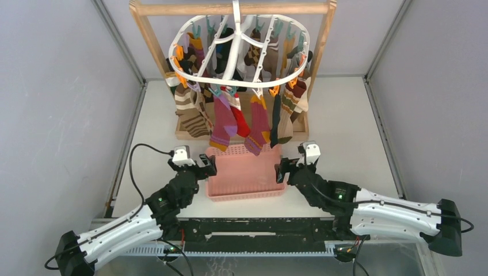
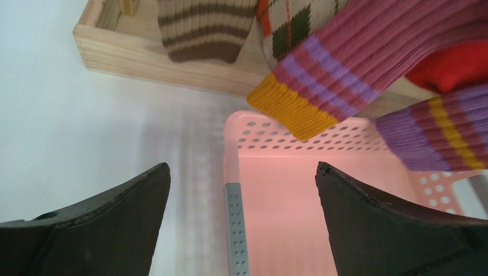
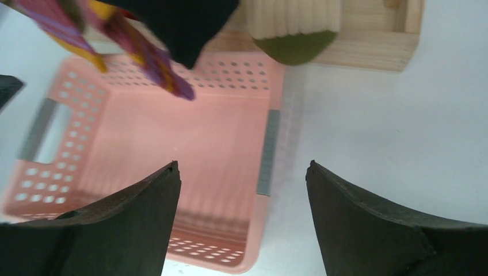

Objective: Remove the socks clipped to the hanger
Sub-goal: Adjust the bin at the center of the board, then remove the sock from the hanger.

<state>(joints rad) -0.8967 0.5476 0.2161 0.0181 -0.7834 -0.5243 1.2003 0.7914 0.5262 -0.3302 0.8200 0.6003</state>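
The white oval hanger (image 1: 239,50) hangs from a wooden frame, with several patterned socks (image 1: 224,118) dangling from its orange and teal clips. A pink sock with a mustard cuff (image 2: 328,80) and a purple striped sock (image 2: 437,135) hang over the far edge of a pink basket (image 1: 214,187). My left gripper (image 1: 208,167) stands open at the basket's left rim, nothing between its fingers. At the basket's right rim my right gripper (image 1: 281,171) is open and empty too. In the right wrist view sock toes (image 3: 155,57) dangle above the pink basket (image 3: 115,98).
The wooden frame stand (image 1: 236,8) carries the hanger, and its base tray (image 2: 144,66) lies just behind the basket. Grey walls close in left and right. The basket's grey handle strip (image 2: 235,230) shows between my left fingers.
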